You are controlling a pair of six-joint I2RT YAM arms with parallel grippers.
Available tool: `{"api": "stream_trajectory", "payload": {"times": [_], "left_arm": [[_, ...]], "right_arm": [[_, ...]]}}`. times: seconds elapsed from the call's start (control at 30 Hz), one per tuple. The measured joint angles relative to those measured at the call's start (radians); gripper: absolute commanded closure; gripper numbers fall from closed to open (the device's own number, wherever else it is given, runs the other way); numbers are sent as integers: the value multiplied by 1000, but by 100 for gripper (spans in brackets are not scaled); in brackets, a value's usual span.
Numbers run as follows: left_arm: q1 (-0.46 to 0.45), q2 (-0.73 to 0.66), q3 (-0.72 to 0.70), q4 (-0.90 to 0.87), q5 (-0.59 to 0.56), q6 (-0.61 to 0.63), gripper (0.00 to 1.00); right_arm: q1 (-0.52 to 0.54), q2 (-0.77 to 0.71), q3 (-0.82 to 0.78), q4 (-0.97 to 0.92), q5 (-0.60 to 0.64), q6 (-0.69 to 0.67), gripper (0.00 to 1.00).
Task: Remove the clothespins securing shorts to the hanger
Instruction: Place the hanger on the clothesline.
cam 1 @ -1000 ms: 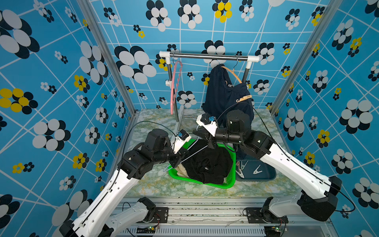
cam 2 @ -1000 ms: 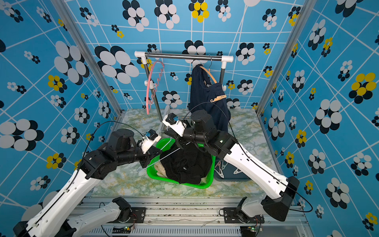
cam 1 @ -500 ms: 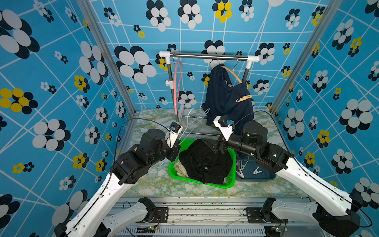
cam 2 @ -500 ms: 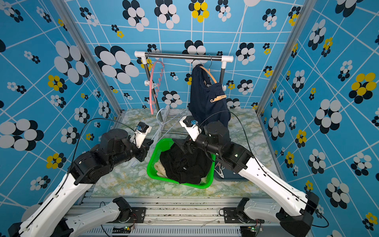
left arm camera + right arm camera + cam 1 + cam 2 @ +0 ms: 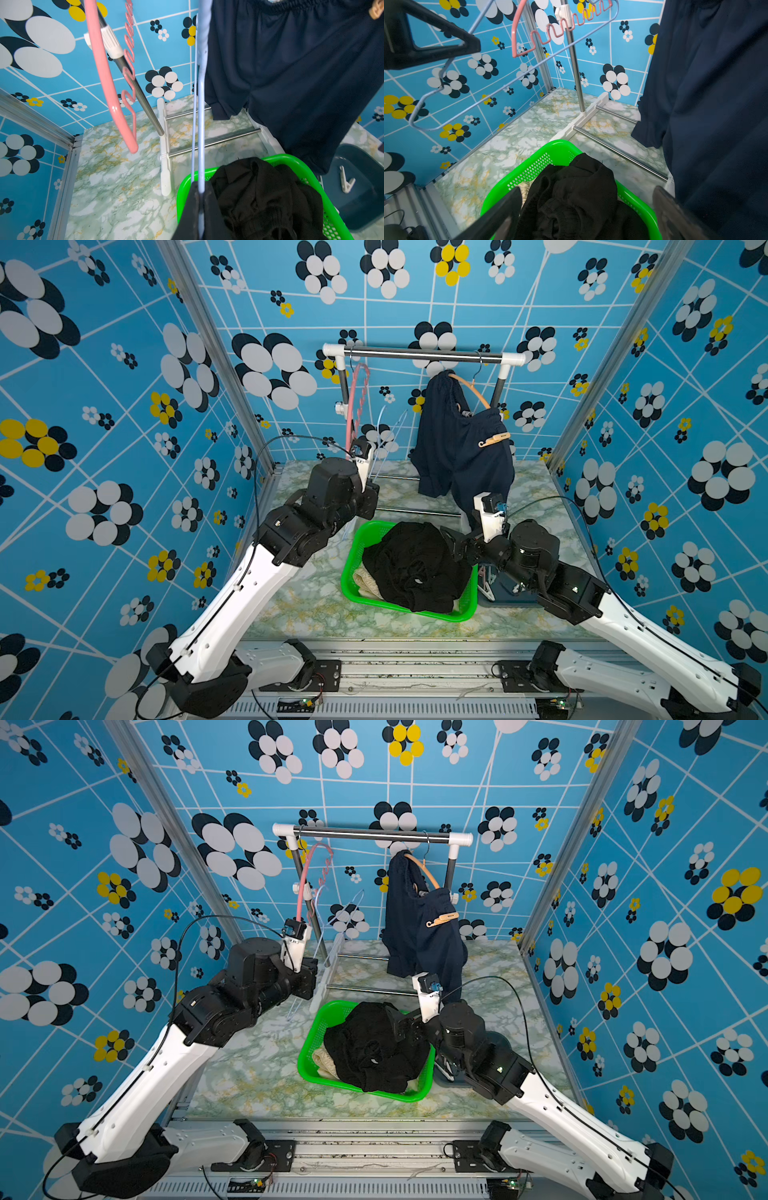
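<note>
Navy shorts [image 5: 457, 448] [image 5: 419, 936] hang on an orange hanger [image 5: 471, 387] from the rack, with a tan clothespin [image 5: 493, 440] [image 5: 442, 920] clipped at the waistband. Black shorts [image 5: 415, 568] [image 5: 577, 197] lie heaped in the green basket [image 5: 353, 547], over a beige pair [image 5: 365, 580]. My left gripper [image 5: 200, 199] is shut on a bare pale blue wire hanger [image 5: 201, 104] [image 5: 508, 83], held up left of the basket. Well above the black shorts, at the basket's right edge, my right gripper [image 5: 585, 203] [image 5: 453, 543] is open and holds nothing.
A pink hanger [image 5: 357, 398] [image 5: 108, 72] hangs at the left end of the rack rail [image 5: 419, 354]. A dark blue tray [image 5: 357, 187] right of the basket holds a white clothespin [image 5: 346, 182]. The rack's base bars cross the marble tabletop behind the basket.
My right gripper has opened and drawn back to the basket's right edge, and the black shorts still lie in the basket. My left arm carried the blue hanger back towards the rack.
</note>
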Motion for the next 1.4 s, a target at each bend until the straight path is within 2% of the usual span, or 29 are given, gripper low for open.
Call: {"api": "stream_trajectory", "payload": {"times": [0.23, 0.53, 0.83, 1.13, 1.4], "left_arm": [[53, 246, 253, 43, -53, 7, 100], [156, 507, 597, -40, 76, -10, 100], [217, 598, 739, -80, 197, -64, 100], [222, 709, 892, -93, 246, -94, 100], [234, 754, 919, -98, 297, -105, 100]], "right_arm": [[0, -11, -4, -21, 37, 40, 1], [0, -31, -50, -29, 45, 74, 1], [0, -18, -57, -24, 45, 97, 1], [0, 16, -62, -19, 45, 104, 1], [0, 19, -68, 5, 40, 120, 1]]}}
